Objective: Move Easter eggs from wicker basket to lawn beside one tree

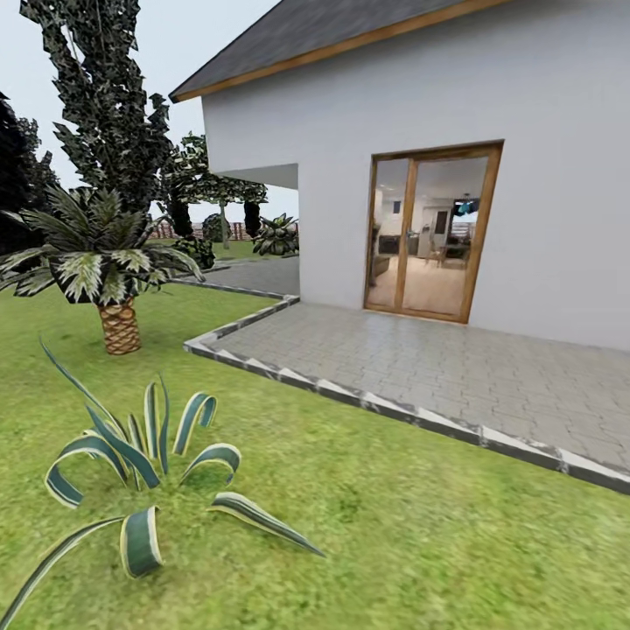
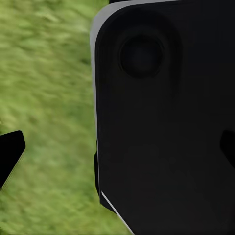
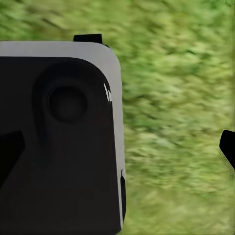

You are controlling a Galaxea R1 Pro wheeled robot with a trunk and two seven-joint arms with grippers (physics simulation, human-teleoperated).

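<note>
Two wrist views are showing mottled green grass lawn (image 2: 49, 98) running under a big dark rounded robot body panel (image 2: 166, 122). Left hand (image 2: 117, 152): black fingertips (image 2: 10, 152) are sitting wide apart at opposite frame edges, spread and released, gripping nothing. Right hand (image 3: 117, 152): fingertips (image 3: 227, 147) are likewise sitting far apart, released, nothing between them, only lawn beyond.

Head view is facing a white-walled house with a dark grey roof (image 1: 490, 114) and a wooden-framed glass sliding door (image 1: 433, 232). Grey paved stone patio with a pale kerb (image 1: 420, 367) is lying in front of the door, lawn bordering it. Short palm with a brown scaly trunk (image 1: 118, 324) is standing on the lawn beside the patio corner; striped green-and-cream agave plant (image 1: 140, 455) is growing nearer the camera. Dark narrow cypress (image 1: 105, 96) is rising behind the palm. Brown slat wooden fence (image 1: 175, 230) is showing far back.
</note>
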